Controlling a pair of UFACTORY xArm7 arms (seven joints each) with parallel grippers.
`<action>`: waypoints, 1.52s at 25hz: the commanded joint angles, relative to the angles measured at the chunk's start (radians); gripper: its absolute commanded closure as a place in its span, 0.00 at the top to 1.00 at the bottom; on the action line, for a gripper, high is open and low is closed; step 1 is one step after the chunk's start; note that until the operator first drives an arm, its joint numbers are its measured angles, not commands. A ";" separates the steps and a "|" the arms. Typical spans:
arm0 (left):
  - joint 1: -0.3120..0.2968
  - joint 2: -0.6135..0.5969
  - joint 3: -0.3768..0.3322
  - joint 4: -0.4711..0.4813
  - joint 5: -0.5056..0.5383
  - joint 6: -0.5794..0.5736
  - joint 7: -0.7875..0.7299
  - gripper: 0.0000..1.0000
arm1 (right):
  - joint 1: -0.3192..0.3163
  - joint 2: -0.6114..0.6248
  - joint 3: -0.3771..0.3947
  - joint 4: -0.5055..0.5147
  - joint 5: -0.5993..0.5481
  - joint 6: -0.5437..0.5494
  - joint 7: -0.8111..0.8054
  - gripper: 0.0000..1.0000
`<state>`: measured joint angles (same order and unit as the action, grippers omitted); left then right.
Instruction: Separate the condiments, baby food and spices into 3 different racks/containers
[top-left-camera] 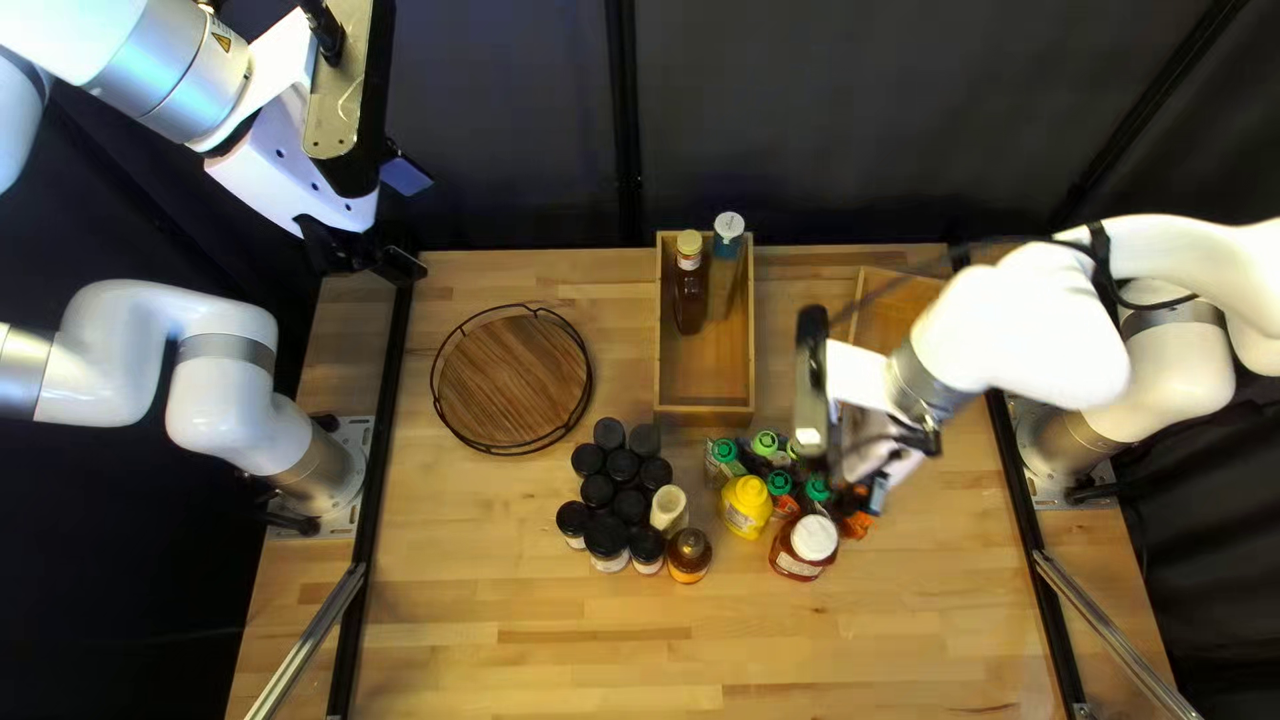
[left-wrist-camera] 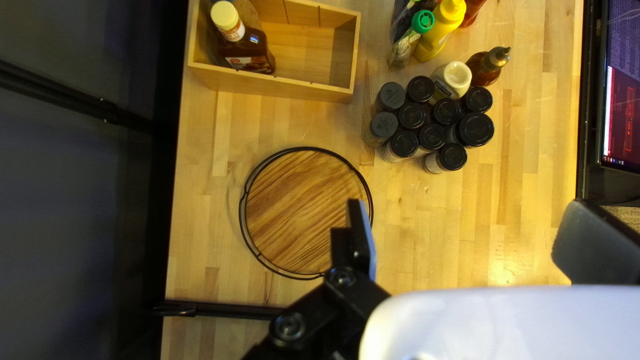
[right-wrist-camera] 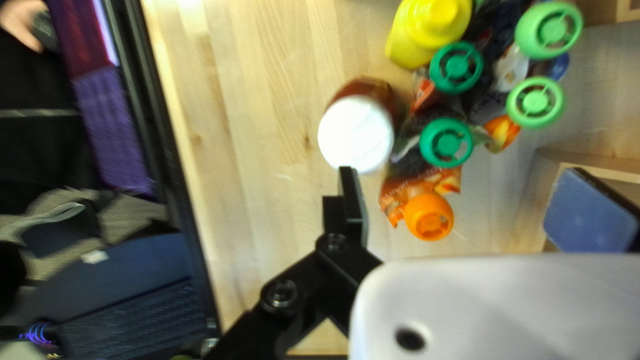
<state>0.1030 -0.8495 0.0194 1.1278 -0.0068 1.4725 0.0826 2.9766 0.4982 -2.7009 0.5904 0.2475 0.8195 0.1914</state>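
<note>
Dark curtain (top-left-camera: 827,120), lit screen (left-wrist-camera: 621,93), keyboard (right-wrist-camera: 137,320), table (top-left-camera: 534,667)

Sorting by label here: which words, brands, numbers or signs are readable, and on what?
No wording is legible.
Dark bottle in wooden box: label too small.
White-lidded jar: label too small.
Black-lidded jars: labels too small.
Orange-capped pouch: print too blurred.
Left arm: warning triangle, symbol too small.

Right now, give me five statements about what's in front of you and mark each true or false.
1. Two bottles are in a wooden box. True.
2. The black-capped jars stand in a cluster. True.
3. Those jars are on the round tray. False: they stand on the table.
4. My right fingers are shut on the white-capped jar. False: they are open.
5. The yellow bottle stands on the table. True.
</note>
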 commanded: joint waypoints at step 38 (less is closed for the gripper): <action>0.000 0.000 0.000 0.000 0.000 0.000 0.000 1.00 | -0.009 0.273 0.005 -0.103 -0.040 0.169 0.137 0.00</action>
<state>0.1030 -0.8495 0.0194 1.1278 -0.0068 1.4725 0.0826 2.9836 0.6919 -2.6577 0.4614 0.2294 0.8900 0.3177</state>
